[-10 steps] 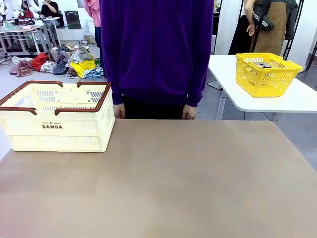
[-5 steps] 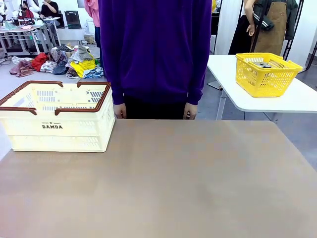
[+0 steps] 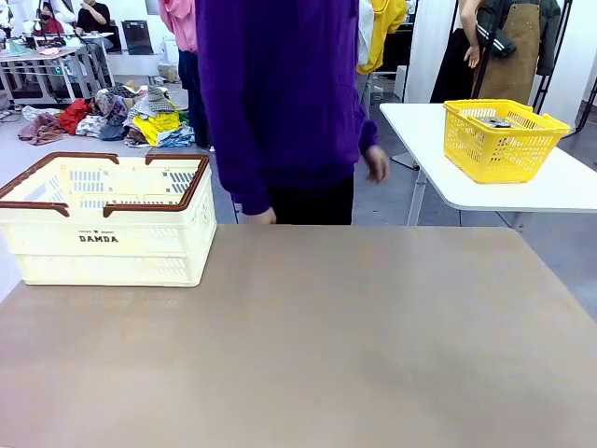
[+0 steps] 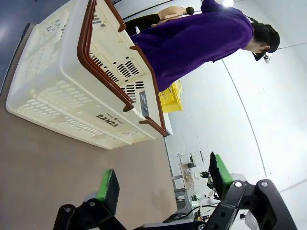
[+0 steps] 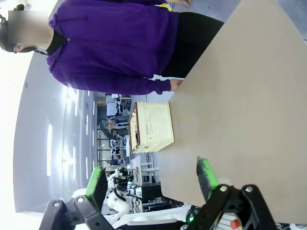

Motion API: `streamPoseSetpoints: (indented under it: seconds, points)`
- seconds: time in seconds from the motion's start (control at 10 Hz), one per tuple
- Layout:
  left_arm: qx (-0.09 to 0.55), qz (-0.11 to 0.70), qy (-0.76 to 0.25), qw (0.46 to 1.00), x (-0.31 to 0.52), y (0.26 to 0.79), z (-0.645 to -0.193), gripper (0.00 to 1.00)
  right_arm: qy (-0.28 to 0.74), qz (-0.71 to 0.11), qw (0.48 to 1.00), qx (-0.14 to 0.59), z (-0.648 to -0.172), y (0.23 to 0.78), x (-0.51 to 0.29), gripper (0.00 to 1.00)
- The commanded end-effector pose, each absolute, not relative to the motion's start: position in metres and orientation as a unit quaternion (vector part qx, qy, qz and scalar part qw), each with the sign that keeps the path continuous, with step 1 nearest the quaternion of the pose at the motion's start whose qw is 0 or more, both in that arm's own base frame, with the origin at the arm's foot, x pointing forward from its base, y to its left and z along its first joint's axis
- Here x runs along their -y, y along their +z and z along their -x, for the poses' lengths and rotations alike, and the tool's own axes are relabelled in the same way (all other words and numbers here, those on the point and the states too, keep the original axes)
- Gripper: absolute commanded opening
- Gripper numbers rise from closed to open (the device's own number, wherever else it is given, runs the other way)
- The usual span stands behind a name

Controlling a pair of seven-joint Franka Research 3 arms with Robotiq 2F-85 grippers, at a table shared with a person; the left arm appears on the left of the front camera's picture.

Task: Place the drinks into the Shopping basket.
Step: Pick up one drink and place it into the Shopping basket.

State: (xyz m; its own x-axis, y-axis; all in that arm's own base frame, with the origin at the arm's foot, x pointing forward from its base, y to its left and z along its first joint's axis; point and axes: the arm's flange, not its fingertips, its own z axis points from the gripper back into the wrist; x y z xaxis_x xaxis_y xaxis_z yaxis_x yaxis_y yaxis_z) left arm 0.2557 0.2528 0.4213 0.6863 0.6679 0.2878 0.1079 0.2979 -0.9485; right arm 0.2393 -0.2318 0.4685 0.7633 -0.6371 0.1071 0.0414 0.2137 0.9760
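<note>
- Front view: the Shopping basket (image 3: 107, 219) stands upright on the brown bench (image 3: 326, 345), at its far left corner, with the side printed "DAMDA" facing the camera and both brown handles folded down on the rim.
- A person (image 3: 280, 93) in a purple sweater stands at the far edge of the bench, just right of the basket, with the body turned toward the picture's right. One hand (image 3: 259, 216) hangs at the bench's edge; the other hand (image 3: 376, 164) is held higher, off the bench.
- Farther right, a yellow basket (image 3: 502, 138) sits on a separate white bench (image 3: 550, 191). Something dark lies inside it, too small to tell what.
- Left wrist view: the left end effector (image 4: 163, 179) is open, its two green pads (image 4: 106, 184) wide apart with nothing between them. It hangs above the bench (image 4: 48, 177), apart from the Shopping basket (image 4: 81, 96), whose "DAMDA" side faces it. The person (image 4: 192, 43) and the yellow basket (image 4: 169, 98) show behind.
- Right wrist view: the right end effector (image 5: 151, 179) is also open, its green pads (image 5: 206, 175) spread wide and holding nothing. Beyond it the Shopping basket (image 5: 151, 125) sits at the far end of the bench (image 5: 240, 110), well apart, and the person's hand (image 5: 175, 85) is at the bench's edge.
</note>
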Motion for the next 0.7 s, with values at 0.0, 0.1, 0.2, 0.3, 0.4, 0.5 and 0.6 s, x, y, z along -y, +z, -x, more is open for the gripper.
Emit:
streamPoseSetpoints:
  seconds: [0.0,0.1,0.2,0.3,0.4,0.5,0.6]
  points:
    - [0.346,0.565,0.189,0.725,-0.2546,0.423,-0.2545,1.0,-0.226,-0.588,0.73,0.264,-0.2395,0.4719,0.2328,1.0]
    - [0.346,0.565,0.189,0.725,-0.2546,0.423,-0.2545,1.0,-0.226,-0.588,0.73,0.264,-0.2395,0.4719,0.2328,1.0]
    - [0.346,0.565,0.189,0.725,-0.2546,0.423,-0.2545,1.0,-0.226,-0.588,0.73,0.264,-0.2395,0.4719,0.2328,1.0]
    - [0.346,0.565,0.189,0.725,-0.2546,0.423,-0.2545,1.0,-0.226,-0.588,0.73,0.264,-0.2395,0.4719,0.2328,1.0]
    - [0.346,0.565,0.189,0.725,-0.2546,0.423,-0.2545,1.0,-0.226,-0.588,0.73,0.264,-0.2395,0.4719,0.2328,1.0]
    - [0.346,0.565,0.189,0.725,-0.2546,0.423,-0.2545,1.0,-0.226,-0.588,0.73,0.264,-0.2395,0.4719,0.2328,1.0]
    - [0.346,0.565,0.189,0.725,-0.2546,0.423,-0.2545,1.0,-0.226,-0.588,0.73,0.264,-0.2395,0.4719,0.2328,1.0]
